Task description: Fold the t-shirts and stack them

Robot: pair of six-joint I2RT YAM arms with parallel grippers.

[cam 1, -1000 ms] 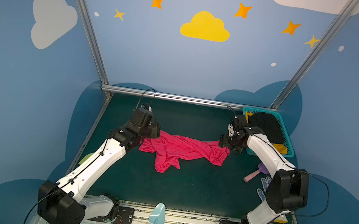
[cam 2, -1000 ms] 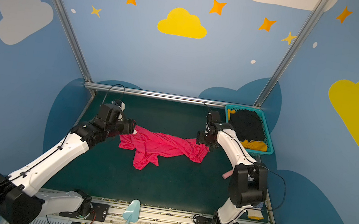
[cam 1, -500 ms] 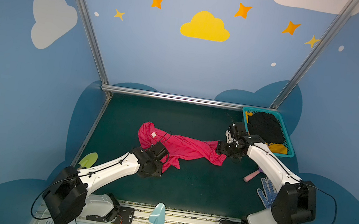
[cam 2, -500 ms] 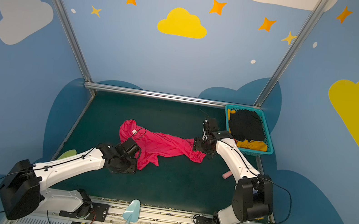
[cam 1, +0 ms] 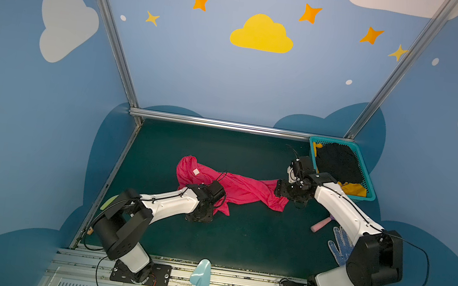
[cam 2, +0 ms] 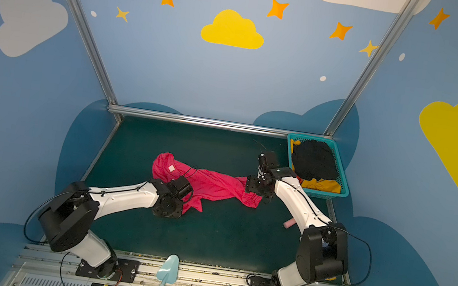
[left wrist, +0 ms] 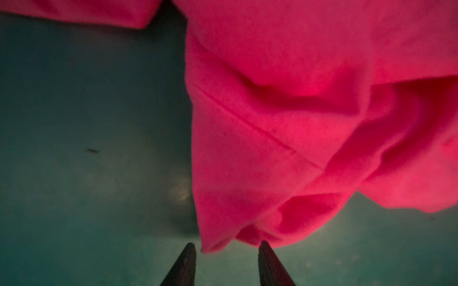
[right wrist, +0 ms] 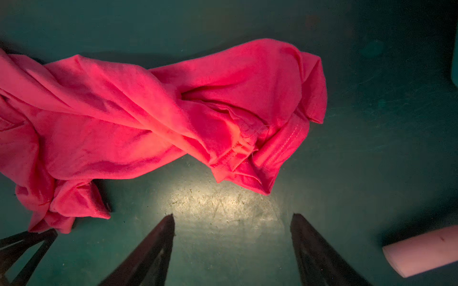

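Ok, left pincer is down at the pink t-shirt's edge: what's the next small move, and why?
Probably close the left pincer on the cloth corner. In the left wrist view a corner of the pink t-shirt pokes between its tips, jaws apart, nothing gripped. The right pincer is open over bare mat, so it holds nothing either.
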